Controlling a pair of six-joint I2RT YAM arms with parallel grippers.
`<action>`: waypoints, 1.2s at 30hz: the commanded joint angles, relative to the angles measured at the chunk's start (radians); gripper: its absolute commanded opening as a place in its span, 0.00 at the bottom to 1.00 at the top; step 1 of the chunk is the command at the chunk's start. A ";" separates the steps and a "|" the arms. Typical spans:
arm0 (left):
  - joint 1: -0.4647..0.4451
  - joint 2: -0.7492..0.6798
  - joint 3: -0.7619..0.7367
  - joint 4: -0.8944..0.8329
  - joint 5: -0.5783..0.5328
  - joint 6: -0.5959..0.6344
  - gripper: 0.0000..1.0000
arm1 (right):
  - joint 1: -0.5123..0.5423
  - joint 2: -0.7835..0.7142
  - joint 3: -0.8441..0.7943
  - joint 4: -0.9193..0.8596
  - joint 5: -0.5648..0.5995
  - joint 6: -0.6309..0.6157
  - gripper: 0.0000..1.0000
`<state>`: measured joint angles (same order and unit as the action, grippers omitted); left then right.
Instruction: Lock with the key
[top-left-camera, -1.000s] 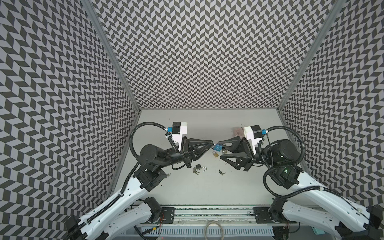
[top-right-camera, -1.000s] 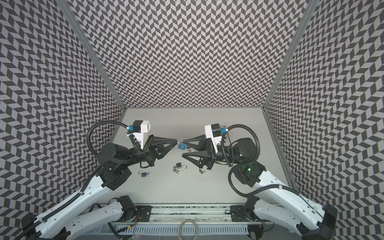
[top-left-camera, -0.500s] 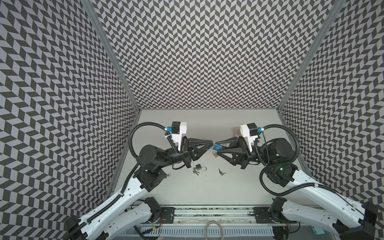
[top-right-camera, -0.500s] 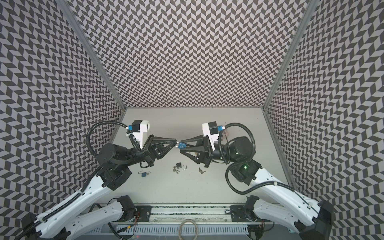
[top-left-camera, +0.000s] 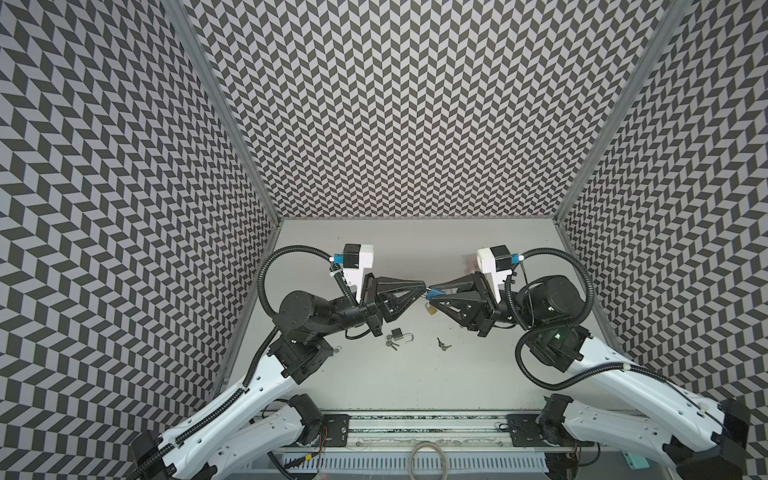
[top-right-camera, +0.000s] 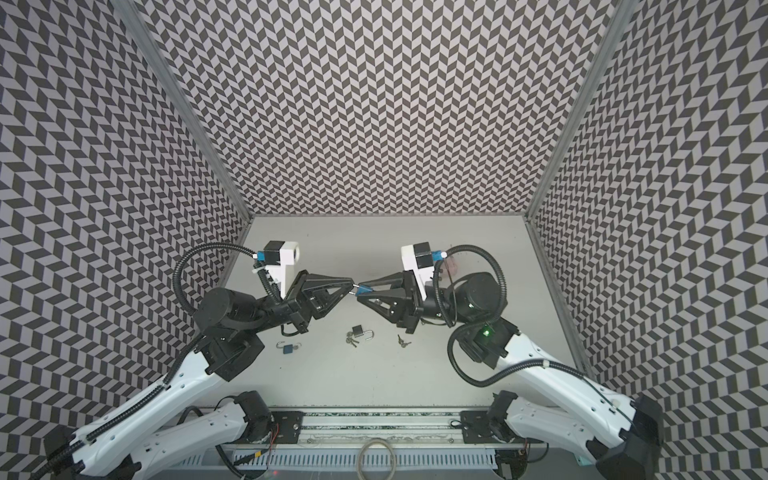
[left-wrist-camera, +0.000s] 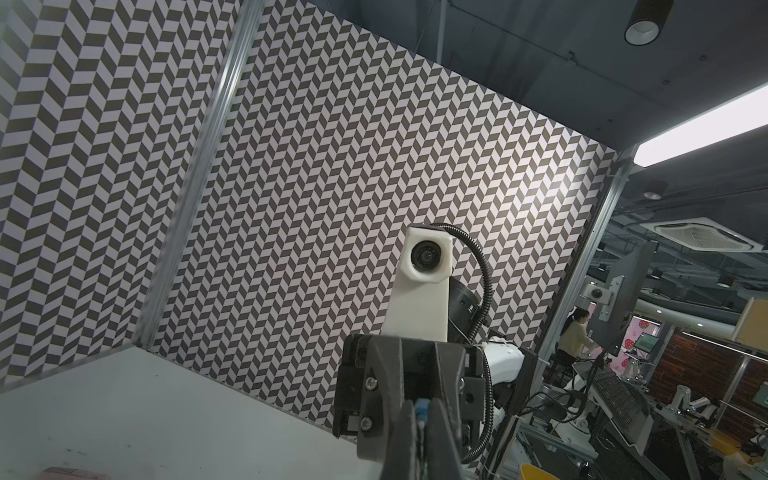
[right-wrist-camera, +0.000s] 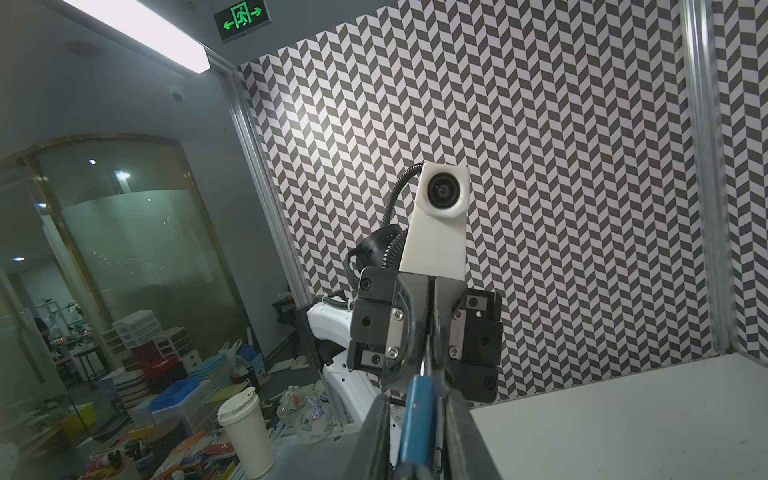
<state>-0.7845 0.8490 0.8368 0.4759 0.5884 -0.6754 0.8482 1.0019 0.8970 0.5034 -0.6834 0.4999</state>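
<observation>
Alignment is what this step needs. The key (right-wrist-camera: 422, 369) and the keyway must share one line, so the turn should come from a wrist roll about that line, with no sideways pull that could bend the blade or lever it out. By judgement, the step in hand is bracing the lock body so that the key can be turned. The body wants a firm hold on its flat faces before any twist begins, or it will spin with the key.

The left fingers (top-left-camera: 403, 282) are closed tight, tips together on a thin metal sliver that is the blue padlock's shackle. The right fingers (top-left-camera: 451, 283) stand narrow, one on each side of the blue padlock (right-wrist-camera: 417, 419), which the right wrist view shows edge-on. Slim dark gaps show beside it, so whether the pads press it cannot be told. The sliver runs from the end of the blue body straight into the left fingertips. The two sets of fingers thus meet tip to tip in mid-air, above the middle of the counter (top-left-camera: 374, 374).

Just below that meeting point, a brass padlock (top-left-camera: 432, 309) shows in a top view; whether it hangs or lies on the counter cannot be told. Nearer the robot lies a black padlock (top-left-camera: 398, 332) with its shackle swung open and small keys (top-left-camera: 390, 344) touching it. A loose pair of keys (top-left-camera: 443, 344) lies a little apart. A second blue padlock (top-right-camera: 286, 349), also open, lies near the left arm.
</observation>
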 joint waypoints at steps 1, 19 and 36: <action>0.004 -0.010 -0.007 0.048 0.005 -0.015 0.00 | 0.006 -0.006 0.016 0.053 0.009 0.008 0.17; 0.038 -0.023 0.071 -0.147 0.086 0.098 0.54 | -0.005 -0.027 0.215 -0.429 -0.041 -0.202 0.00; 0.038 -0.032 0.102 -0.191 0.120 0.143 0.27 | -0.006 -0.013 0.278 -0.549 -0.046 -0.242 0.00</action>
<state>-0.7494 0.8246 0.9020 0.3016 0.6899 -0.5434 0.8459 0.9955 1.1595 -0.0784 -0.7197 0.2707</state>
